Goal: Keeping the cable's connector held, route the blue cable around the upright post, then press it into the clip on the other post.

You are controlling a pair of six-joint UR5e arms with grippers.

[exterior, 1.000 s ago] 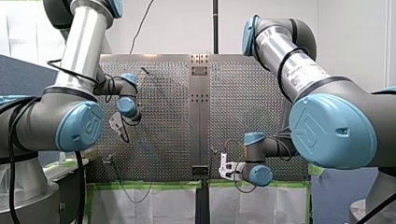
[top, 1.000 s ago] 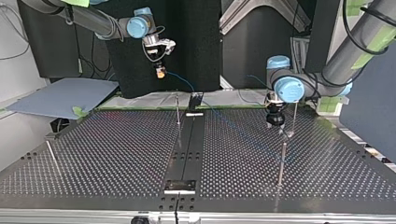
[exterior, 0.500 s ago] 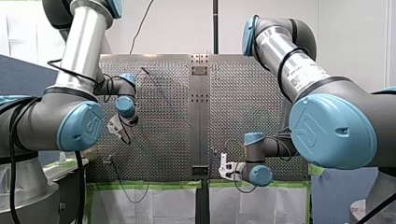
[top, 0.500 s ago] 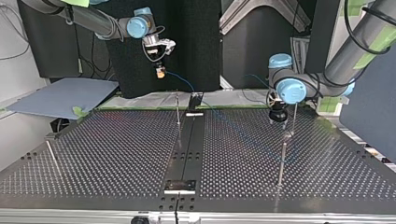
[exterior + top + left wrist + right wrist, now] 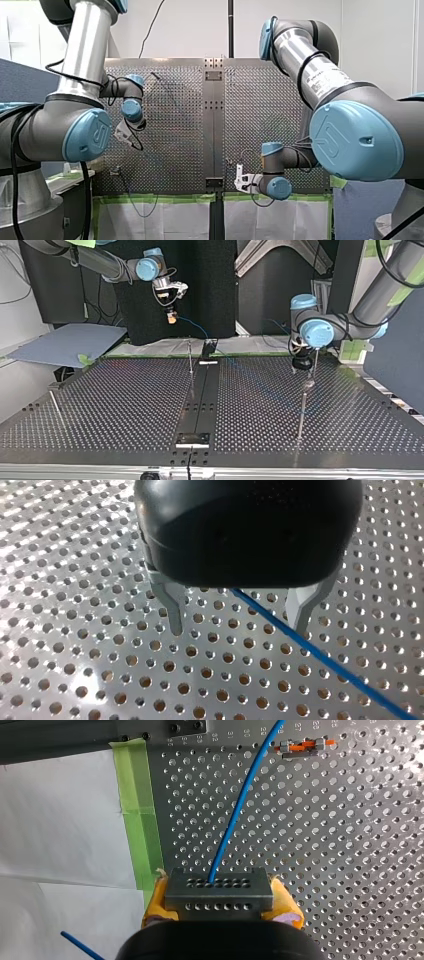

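Observation:
In the right wrist view my right gripper (image 5: 218,892) is shut on a grey perforated connector block (image 5: 218,886), its yellow pads (image 5: 155,900) on either side. The blue cable (image 5: 235,810) leaves the block across the perforated table. At the top view's left, this gripper (image 5: 171,318) hangs above the table's far edge with the cable (image 5: 195,327) trailing down. My left gripper (image 5: 239,625) is open just above the table, and the cable (image 5: 310,652) passes slantwise between its metal fingers (image 5: 175,615). In the top view it (image 5: 301,365) stands beside a thin upright post (image 5: 315,365).
More thin posts stand on the table: one in the middle (image 5: 190,357), one nearer the camera (image 5: 302,412), one at the left (image 5: 56,407). A small orange-and-metal clip (image 5: 302,746) sits beside the cable. Green tape (image 5: 142,820) lines the table's edge.
My left gripper has drifted a little to the right in the top view, closer to the post, staying open. My right gripper and the connector have not moved.

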